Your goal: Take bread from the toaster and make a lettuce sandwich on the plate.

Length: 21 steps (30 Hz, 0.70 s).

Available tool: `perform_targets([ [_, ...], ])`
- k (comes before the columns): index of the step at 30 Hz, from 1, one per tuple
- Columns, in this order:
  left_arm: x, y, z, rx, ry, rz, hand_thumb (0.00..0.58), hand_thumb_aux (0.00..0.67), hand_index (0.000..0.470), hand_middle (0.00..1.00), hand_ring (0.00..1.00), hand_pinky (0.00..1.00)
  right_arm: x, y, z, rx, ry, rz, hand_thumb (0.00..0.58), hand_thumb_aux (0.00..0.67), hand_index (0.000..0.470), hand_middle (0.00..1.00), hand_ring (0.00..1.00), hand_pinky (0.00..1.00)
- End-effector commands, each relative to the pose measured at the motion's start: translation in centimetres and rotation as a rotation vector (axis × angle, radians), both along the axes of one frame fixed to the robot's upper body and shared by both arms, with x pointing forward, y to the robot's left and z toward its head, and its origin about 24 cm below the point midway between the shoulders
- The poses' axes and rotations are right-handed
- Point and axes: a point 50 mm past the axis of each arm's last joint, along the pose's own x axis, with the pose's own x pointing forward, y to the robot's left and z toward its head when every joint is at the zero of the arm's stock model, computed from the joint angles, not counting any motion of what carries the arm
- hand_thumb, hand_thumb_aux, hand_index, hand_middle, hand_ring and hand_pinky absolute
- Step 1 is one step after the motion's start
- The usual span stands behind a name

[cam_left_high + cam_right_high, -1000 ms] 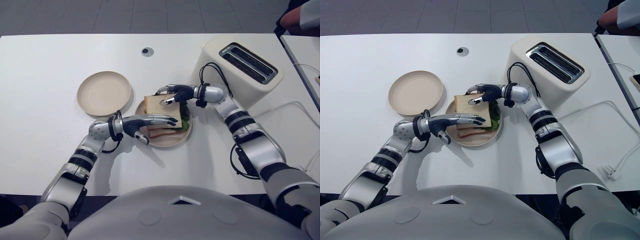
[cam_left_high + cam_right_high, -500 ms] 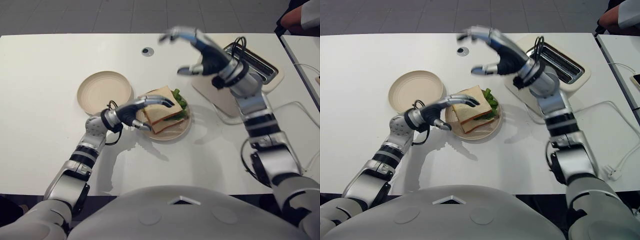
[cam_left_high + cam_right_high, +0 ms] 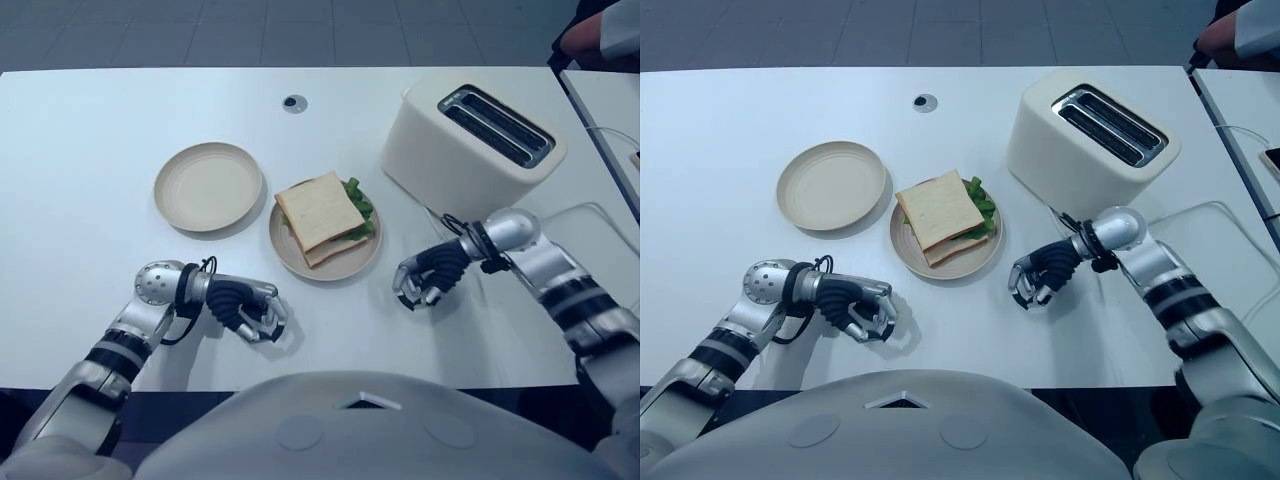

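Low in the frame, the left hand [image 3: 248,310] sat at lower left and the right hand [image 3: 418,282] at lower right. Both were clenched on nothing, just inside the near edge of the table [image 3: 90,130], with bare tabletop between them. Beyond that gap, at centre, the sandwich [image 3: 320,210] lay on the plate [image 3: 345,270], with lettuce [image 3: 362,205] poking out on its right. A second plate [image 3: 208,186] lay just beside it on the left. The toaster [image 3: 475,135] stood at upper right, close to the table's right edge. Open white surface stretched across the upper left.

Green lettuce [image 3: 360,205], cream toaster [image 3: 470,145]
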Motion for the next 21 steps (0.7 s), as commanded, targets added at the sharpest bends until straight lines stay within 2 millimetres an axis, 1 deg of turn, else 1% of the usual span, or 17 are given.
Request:
perform_targets([
  [1,3.2,-0.2,-2.1,0.236,-0.142,0.159,0.580,0.670,0.470,1.00,1.00,1.00,3.2,1.9,-1.3,-0.004,-0.199,-0.113,0.580,0.670,0.470,1.00,1.00,1.00],
  [3,5.1,-0.4,-2.3,0.286,-0.252,0.256,0.580,0.670,0.470,1.00,1.00,1.00,5.0,2.9,-0.5,0.091,-0.332,-0.232,0.580,0.670,0.470,1.00,1.00,1.00],
  [5,7.2,-0.3,-2.1,0.329,-0.374,0.379,0.580,0.670,0.470,1.00,1.00,1.00,6.8,3.5,0.4,0.165,-0.482,-0.379,0.580,0.670,0.470,1.00,1.00,1.00],
  [7,9.6,-0.2,-1.3,0.336,-0.518,0.530,0.580,0.670,0.470,1.00,1.00,1.00,8.1,3.8,1.1,0.232,-0.599,-0.529,0.580,0.670,0.470,1.00,1.00,1.00],
  [8,10.6,-0.3,-0.7,0.308,-0.580,0.604,0.580,0.670,0.470,1.00,1.00,1.00,8.6,4.0,1.4,0.269,-0.638,-0.599,0.580,0.670,0.470,1.00,1.00,1.00],
  [9,11.5,-0.4,0.1,0.271,-0.640,0.678,0.580,0.670,0.470,0.96,0.96,0.96,9.0,4.2,1.8,0.314,-0.683,-0.662,0.580,0.670,0.470,1.00,1.00,1.00],
  [10,12.2,-0.4,0.8,0.225,-0.690,0.746,0.498,0.418,0.293,0.85,0.85,0.85,9.4,4.3,2.2,0.365,-0.719,-0.730,0.580,0.670,0.470,1.00,1.00,1.00],
  [11,12.8,-0.6,1.6,0.170,-0.733,0.802,0.108,0.066,0.046,0.63,0.63,0.63,9.6,4.5,2.8,0.406,-0.756,-0.772,0.580,0.670,0.470,1.00,1.00,1.00],
  [12,13.1,-0.6,2.3,0.112,-0.770,0.841,0.000,0.000,0.000,0.34,0.34,0.34,9.9,4.8,3.5,0.473,-0.785,-0.820,0.580,0.670,0.470,1.00,1.00,1.00],
  [13,13.1,-0.8,3.2,0.018,-0.785,0.877,0.000,0.000,0.000,0.07,0.07,0.07,10.2,5.1,4.4,0.554,-0.785,-0.872,0.489,0.405,0.284,0.92,0.92,0.92],
  [14,13.0,-1.1,4.3,-0.101,-0.775,0.902,0.000,0.000,0.000,0.00,0.00,0.00,10.3,5.4,5.3,0.636,-0.792,-0.912,0.036,0.021,0.015,0.78,0.78,0.78],
  [15,12.6,-1.3,5.3,-0.219,-0.765,0.908,0.000,0.000,0.000,0.00,0.00,0.00,10.4,5.6,6.3,0.718,-0.789,-0.944,0.000,0.000,0.000,0.67,0.67,0.67],
  [16,11.9,-1.7,6.8,-0.377,-0.748,0.899,0.000,0.000,0.000,0.00,0.00,0.00,10.3,5.8,7.6,0.821,-0.783,-0.961,0.000,0.000,0.000,0.31,0.31,0.31],
  [17,11.1,-1.9,8.6,-0.535,-0.742,0.885,0.000,0.000,0.000,0.00,0.00,0.00,9.9,5.9,9.1,0.932,-0.786,-0.965,0.000,0.000,0.000,0.00,0.00,0.00],
  [19,9.7,-1.9,12.0,-0.793,-0.749,0.872,0.000,0.000,0.000,0.00,0.00,0.00,8.9,5.9,12.0,1.120,-0.800,-0.951,0.000,0.000,0.000,0.00,0.00,0.00],
  [21,9.0,-1.7,14.3,-0.933,-0.736,0.889,0.000,0.000,0.000,0.00,0.00,0.00,7.8,5.8,14.1,1.233,-0.820,-0.922,0.000,0.000,0.000,0.00,0.00,0.00],
])
